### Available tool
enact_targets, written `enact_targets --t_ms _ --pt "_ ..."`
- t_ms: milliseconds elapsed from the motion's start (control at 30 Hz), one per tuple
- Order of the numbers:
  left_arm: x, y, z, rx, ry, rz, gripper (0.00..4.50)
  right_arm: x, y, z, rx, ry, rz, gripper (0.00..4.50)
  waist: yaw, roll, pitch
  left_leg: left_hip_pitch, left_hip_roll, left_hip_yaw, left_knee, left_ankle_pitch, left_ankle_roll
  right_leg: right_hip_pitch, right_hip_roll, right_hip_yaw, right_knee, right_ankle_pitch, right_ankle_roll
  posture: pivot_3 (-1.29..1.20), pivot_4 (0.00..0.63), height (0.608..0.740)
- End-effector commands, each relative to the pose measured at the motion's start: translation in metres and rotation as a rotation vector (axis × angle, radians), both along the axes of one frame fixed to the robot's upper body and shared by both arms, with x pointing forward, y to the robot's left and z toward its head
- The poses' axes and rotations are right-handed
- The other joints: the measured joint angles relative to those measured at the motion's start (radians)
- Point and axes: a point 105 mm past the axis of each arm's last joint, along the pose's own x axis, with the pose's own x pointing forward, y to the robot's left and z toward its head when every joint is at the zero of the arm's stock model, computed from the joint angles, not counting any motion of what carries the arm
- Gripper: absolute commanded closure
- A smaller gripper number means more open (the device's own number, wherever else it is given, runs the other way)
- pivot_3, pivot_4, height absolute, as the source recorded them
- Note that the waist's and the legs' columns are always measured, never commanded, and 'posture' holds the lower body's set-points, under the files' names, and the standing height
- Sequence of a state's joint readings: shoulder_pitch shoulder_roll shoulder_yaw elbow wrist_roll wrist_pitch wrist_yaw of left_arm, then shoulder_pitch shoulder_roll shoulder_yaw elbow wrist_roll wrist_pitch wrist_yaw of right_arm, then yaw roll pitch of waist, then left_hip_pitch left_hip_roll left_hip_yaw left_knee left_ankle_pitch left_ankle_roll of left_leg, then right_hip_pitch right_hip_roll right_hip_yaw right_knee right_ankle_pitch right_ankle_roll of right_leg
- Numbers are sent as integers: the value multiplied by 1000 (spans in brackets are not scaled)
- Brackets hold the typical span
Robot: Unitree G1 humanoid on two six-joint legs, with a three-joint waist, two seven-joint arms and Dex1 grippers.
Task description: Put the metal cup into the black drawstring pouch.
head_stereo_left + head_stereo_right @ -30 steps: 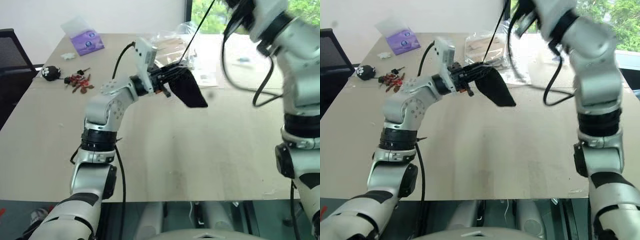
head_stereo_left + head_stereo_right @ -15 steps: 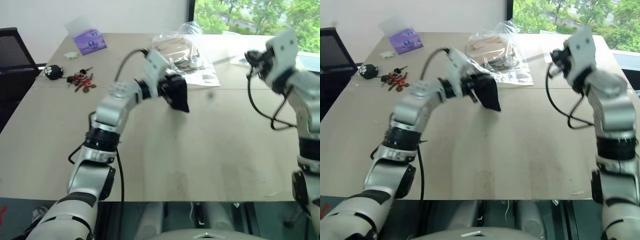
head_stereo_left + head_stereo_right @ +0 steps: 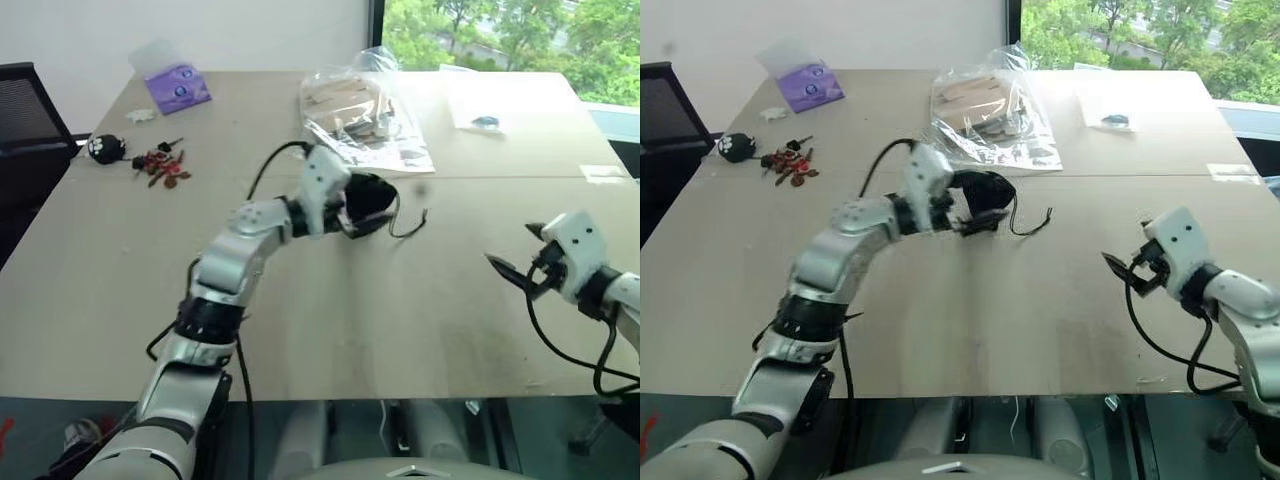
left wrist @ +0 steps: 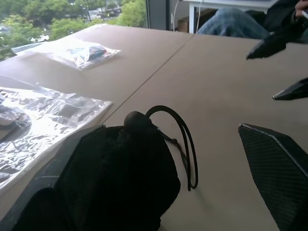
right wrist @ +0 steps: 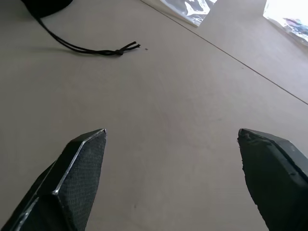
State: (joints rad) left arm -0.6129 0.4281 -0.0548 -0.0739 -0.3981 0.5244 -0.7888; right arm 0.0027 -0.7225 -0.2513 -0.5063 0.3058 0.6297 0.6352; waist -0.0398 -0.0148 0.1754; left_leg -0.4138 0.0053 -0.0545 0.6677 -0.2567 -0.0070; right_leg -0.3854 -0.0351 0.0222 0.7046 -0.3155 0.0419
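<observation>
- We get two head views looking down over the table [image 3: 420,320].
- Wrist cams sit low; both catch the pouch's cord [image 5: 91,49].

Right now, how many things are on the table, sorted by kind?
Black pouches: 1, the black drawstring pouch
Clear plastic bags: 2
Purple packets: 1
Plush toys: 1
Bunches of keys: 1
Small white crumpled items: 1
Total: 7
</observation>
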Motion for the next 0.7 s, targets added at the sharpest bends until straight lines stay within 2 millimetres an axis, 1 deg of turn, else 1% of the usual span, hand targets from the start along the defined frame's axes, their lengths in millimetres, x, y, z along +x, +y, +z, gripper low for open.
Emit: enact_targets --t_ms 33,100,133,200,267,333,400,567,700 --pt "-2 40 16 -129 20 137 0 -8 17 26 78 -98 21 34 1 0 0 0 0 0 1 0 0 0 0 0 1 0 0 0 150 740" --pt "-10 60 9 -111 36 182 0 -11 25 31 115 -125 20 34 -2 0 0 0 0 -1 2 0 1 1 0 0 1 0 0 0 150 740" --pt "-14 64 5 -96 38 195 0 -12 27 33 120 -136 13 34 0 0 0 1 0 -1 2 0 0 1 0 0 2 0 0 0 150 740" --pt "-18 78 -4 -101 74 262 0 -11 23 35 139 -169 -39 34 8 0 0 1 0 -2 2 0 0 1 0 0 2 0 0 0 150 740" --pt "-32 91 -21 -54 108 296 0 -17 20 32 151 -169 -58 34 19 -1 0 1 0 -5 2 0 0 5 -1 -1 -2 0 0 0 150 740" --pt "-43 102 -32 -44 133 335 0 -23 12 28 167 -163 -95 34 28 -1 0 1 0 -5 1 0 0 5 -1 -1 -4 0 0 0 150 740" --pt "-52 109 -39 -41 153 350 0 -31 4 22 149 -153 -110 34 36 -1 0 0 0 -6 1 0 0 6 -2 -3 -6 0 0 0 150 740" --pt "-64 119 -51 -21 185 368 0 -42 -11 10 132 -133 -150 34 38 0 0 1 0 -6 1 -1 2 8 -2 -3 -6 0 0 0 150 740" --pt "-66 121 -51 -37 190 380 0 -49 -17 4 125 -130 -154 34 32 0 -1 4 0 -6 0 -1 2 10 -1 -3 -6 0 0 0 150 740"
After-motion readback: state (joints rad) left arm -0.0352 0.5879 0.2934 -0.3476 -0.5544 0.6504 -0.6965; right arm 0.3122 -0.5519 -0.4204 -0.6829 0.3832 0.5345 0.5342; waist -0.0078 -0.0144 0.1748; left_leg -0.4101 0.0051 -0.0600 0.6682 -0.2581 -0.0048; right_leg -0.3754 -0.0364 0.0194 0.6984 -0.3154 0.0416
